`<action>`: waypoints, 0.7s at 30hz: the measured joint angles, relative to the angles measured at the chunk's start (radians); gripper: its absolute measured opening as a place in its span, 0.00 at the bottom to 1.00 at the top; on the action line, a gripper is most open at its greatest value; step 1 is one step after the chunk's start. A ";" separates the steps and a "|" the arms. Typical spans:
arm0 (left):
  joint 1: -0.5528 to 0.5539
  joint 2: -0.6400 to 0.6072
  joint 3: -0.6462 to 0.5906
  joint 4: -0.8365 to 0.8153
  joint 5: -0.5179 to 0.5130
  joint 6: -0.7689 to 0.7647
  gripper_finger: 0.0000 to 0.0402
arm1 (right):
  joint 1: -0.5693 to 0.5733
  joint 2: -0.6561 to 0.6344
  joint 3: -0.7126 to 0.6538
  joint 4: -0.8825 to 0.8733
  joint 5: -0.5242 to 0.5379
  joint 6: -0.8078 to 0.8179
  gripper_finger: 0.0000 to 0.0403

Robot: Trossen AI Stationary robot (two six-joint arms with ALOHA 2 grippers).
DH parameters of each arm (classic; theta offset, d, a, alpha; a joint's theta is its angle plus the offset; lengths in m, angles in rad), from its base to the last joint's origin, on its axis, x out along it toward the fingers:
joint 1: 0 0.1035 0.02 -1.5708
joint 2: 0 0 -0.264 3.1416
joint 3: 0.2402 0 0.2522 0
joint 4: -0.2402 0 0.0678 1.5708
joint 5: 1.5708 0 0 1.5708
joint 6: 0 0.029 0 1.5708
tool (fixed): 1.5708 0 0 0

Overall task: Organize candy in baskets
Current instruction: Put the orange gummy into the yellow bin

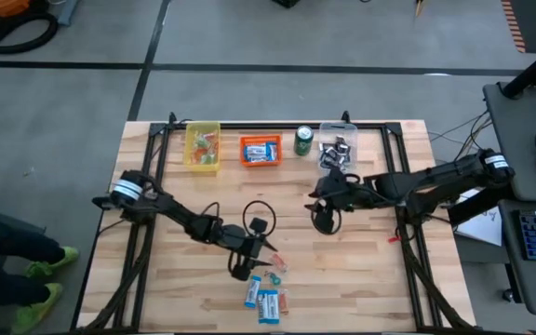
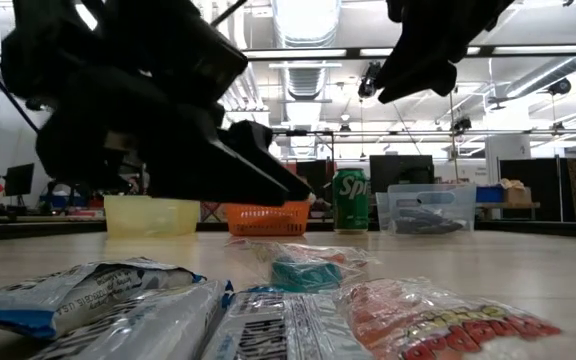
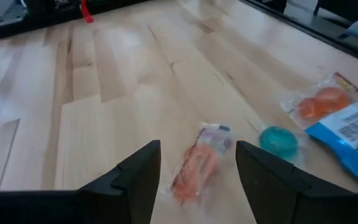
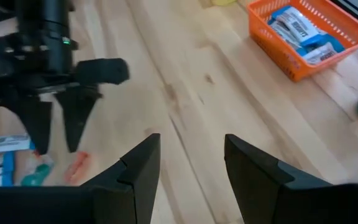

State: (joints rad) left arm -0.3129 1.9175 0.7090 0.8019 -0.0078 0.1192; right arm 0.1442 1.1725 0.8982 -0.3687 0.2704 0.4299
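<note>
My left gripper (image 3: 197, 147) is open, low over the wood near the table's front. Its two fingers stand on either side of a small orange wrapped candy (image 3: 194, 169) that lies flat on the table, and they do not touch it. Just beyond lie a green sweet (image 3: 278, 140), an orange sweet (image 3: 321, 103) and blue-and-white bars (image 1: 266, 303). My right gripper (image 4: 191, 142) hangs open and holds nothing, high over the table's middle (image 1: 327, 199). The baskets stand in a row at the far edge: yellow (image 1: 202, 147), orange (image 1: 261, 150), clear (image 1: 338, 149).
A green soda can (image 1: 303, 140) stands between the orange and the clear basket. The orange basket (image 4: 303, 34) holds blue-and-white bars, and the clear one holds dark pieces. Bare wood lies between the candy pile and the baskets. A person's legs and green shoes (image 1: 45, 265) are left of the table.
</note>
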 joint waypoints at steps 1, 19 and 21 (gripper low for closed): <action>0.004 0.010 0.000 0.017 0.001 0.000 0.48 | 0.010 0.000 0.000 0.000 0.005 0.004 0.41; 0.034 0.105 0.000 0.030 0.014 -0.025 0.38 | 0.081 0.000 -0.003 0.008 0.072 0.035 0.41; 0.033 0.105 0.000 0.023 0.014 -0.025 0.33 | 0.081 0.000 -0.003 0.007 0.072 0.035 0.41</action>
State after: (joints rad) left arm -0.2794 2.0228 0.7090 0.8248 0.0063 0.0940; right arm 0.2253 1.1725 0.8955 -0.3614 0.3424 0.4644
